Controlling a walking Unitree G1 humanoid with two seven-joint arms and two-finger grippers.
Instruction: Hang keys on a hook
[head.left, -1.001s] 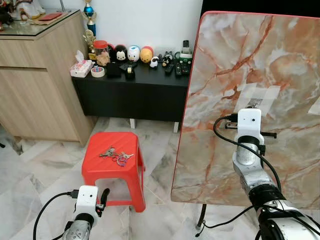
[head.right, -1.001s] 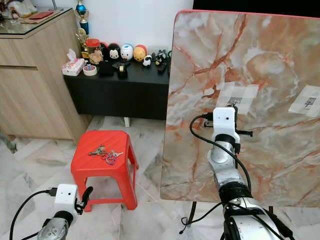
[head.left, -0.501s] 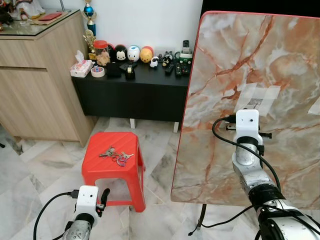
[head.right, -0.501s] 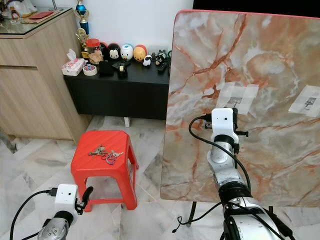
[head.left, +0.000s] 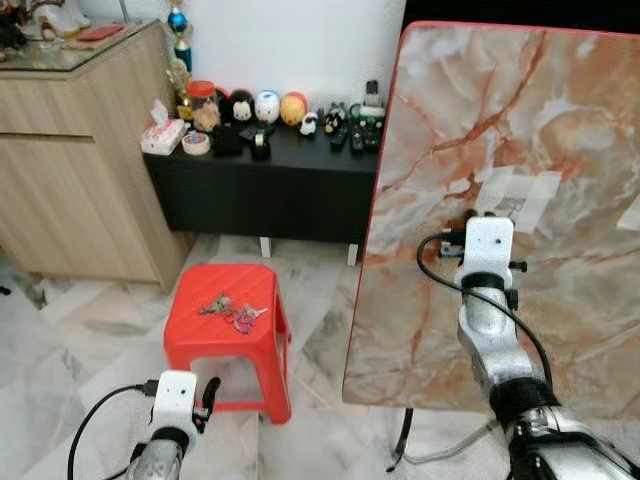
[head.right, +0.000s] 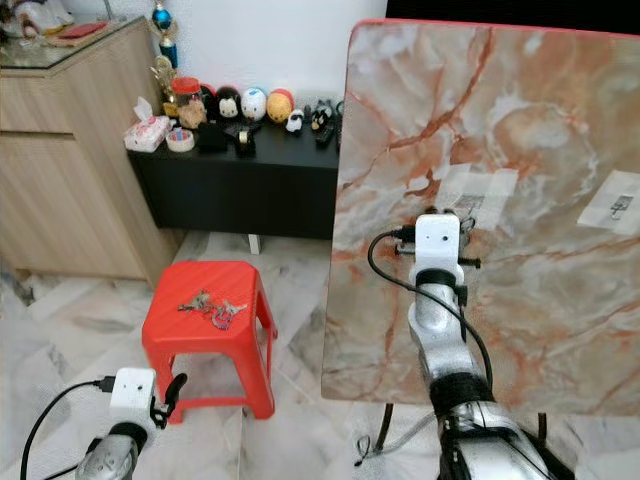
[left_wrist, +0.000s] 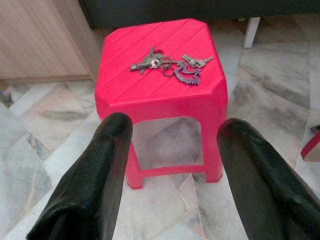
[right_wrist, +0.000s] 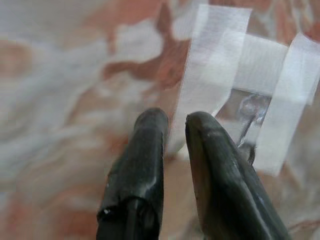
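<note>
Lying on the red plastic stool (head.left: 227, 318) near the middle of its seat is the bunch of keys (left_wrist: 170, 65), so nothing is hanging on the hook yet. Hovering low in front of the stool, the left hand (left_wrist: 172, 165) is gaping wide and holding nothing. Up at the marble-patterned tabletop (head.left: 560, 120) standing on edge, the right hand (right_wrist: 172, 137) is moving its nearly closed, empty fingertips close to the clear taped-on hook (right_wrist: 252, 112). Picking up and hanging appear to remain.
</note>
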